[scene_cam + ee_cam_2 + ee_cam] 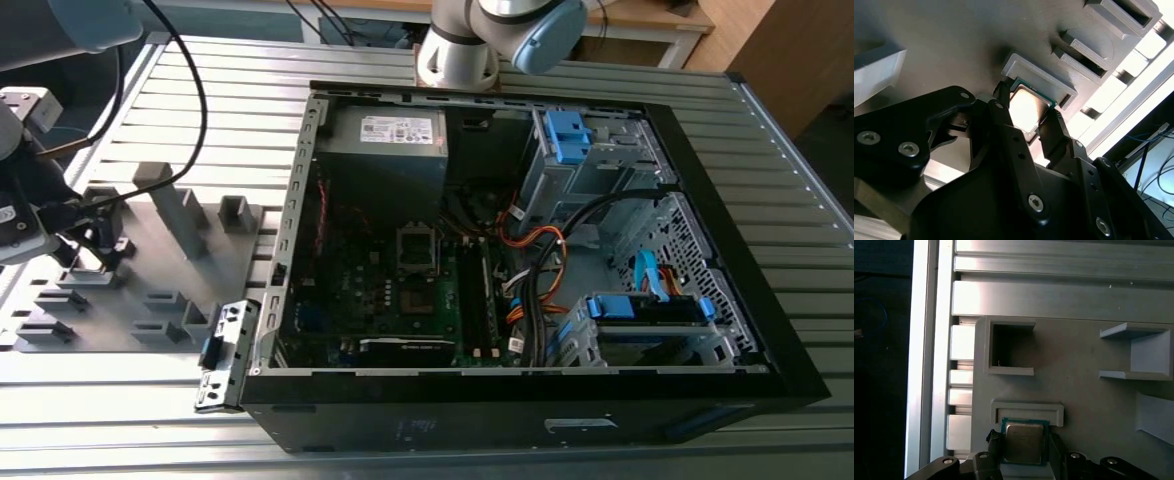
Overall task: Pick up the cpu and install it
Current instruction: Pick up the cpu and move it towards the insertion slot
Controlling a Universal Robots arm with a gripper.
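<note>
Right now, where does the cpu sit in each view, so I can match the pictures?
Exterior view: too small to make out; the gripper is over the grey fixture plate at the exterior view's left.
Second wrist view: the cpu lies in a raised grey frame.
First wrist view: cpu in that frame, near a square pocket.
Shared landmark: the grey fixture plate.

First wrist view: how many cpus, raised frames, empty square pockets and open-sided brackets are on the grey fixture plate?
cpu: 1
raised frame around the cpu: 1
empty square pocket: 1
open-sided bracket: 1
Total: 4
</note>
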